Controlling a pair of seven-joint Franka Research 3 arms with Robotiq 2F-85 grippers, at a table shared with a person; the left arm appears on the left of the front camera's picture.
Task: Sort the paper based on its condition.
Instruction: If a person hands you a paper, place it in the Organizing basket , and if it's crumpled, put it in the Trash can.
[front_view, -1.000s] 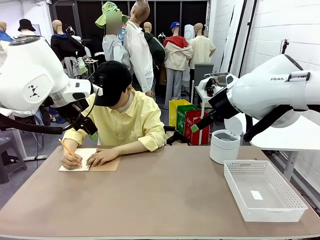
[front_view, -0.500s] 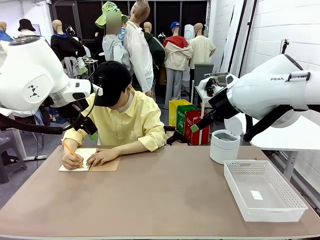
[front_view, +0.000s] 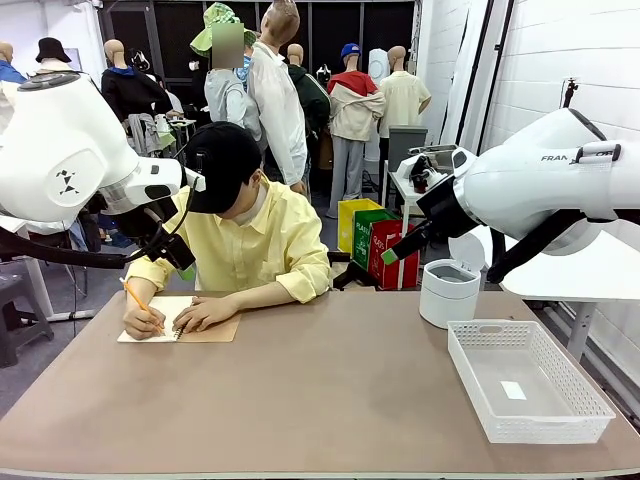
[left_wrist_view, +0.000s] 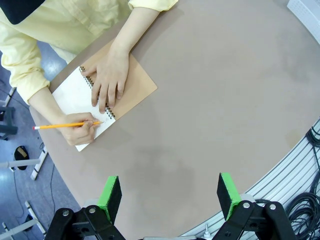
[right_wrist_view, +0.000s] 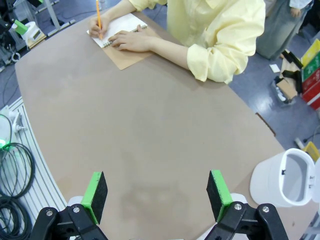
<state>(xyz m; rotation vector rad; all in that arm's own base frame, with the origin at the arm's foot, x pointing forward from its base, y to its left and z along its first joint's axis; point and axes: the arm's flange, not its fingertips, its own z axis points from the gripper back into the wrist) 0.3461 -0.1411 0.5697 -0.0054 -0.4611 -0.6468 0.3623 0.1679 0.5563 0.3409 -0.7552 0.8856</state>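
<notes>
- Hanging above the desk with left fingers spread wide, gripping nothing
- Likewise over mid-desk with right fingers fully apart, empty
- Lying at the far left corner: white page of an open notebook, pinned under a flat hand
- Writing on it with a pencil in the pencil hand
- Standing at the right: basket, bin just behind

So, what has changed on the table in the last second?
Only the pencil in the person's hand shifted slightly while writing in the notebook. Nothing was taken hold of or let go. The basket, the bin, the left pincer and the right pincer, both open, stayed as they were.
</notes>
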